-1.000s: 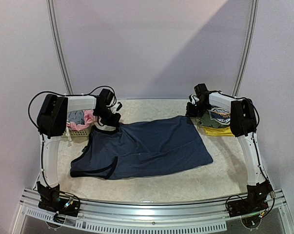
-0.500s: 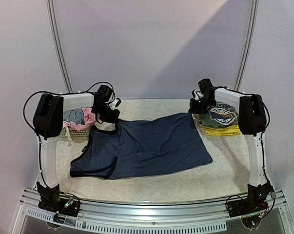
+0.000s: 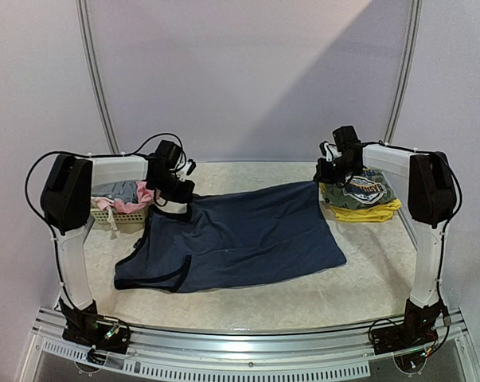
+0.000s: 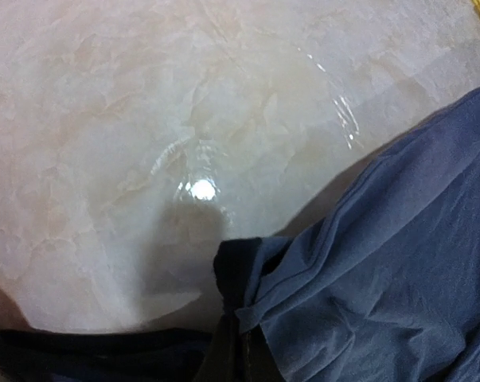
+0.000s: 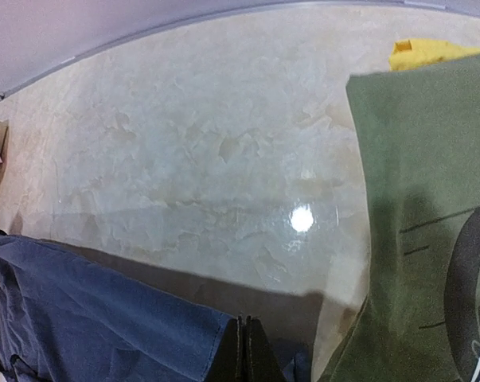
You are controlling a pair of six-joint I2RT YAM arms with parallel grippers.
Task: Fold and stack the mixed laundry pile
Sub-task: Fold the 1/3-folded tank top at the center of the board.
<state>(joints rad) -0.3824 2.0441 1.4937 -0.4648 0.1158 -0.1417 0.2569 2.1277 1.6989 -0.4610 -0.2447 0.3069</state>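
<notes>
A long navy sleeveless dress [image 3: 240,239] lies spread across the middle of the table. My left gripper [image 3: 178,193] is shut on the underarm edge of its far armhole; the wrist view shows the dark-trimmed edge [image 4: 240,278] bunched between the fingers. My right gripper [image 3: 327,177] is shut on the dress's far right hem corner [image 5: 224,338], held just above the table. Grey and pink pieces [image 3: 132,195] sit in the basket at the left. A folded olive printed tee [image 3: 359,189] lies on a yellow piece [image 3: 367,213] at the right.
A pale lattice basket [image 3: 116,213] stands at the far left beside my left arm. The marble tabletop [image 3: 335,294] runs to a metal rail at the near edge. A flat white backdrop closes the far side.
Both grippers have risen, lifting the dress's far edge. The right corner now reaches close to the folded olive tee.
</notes>
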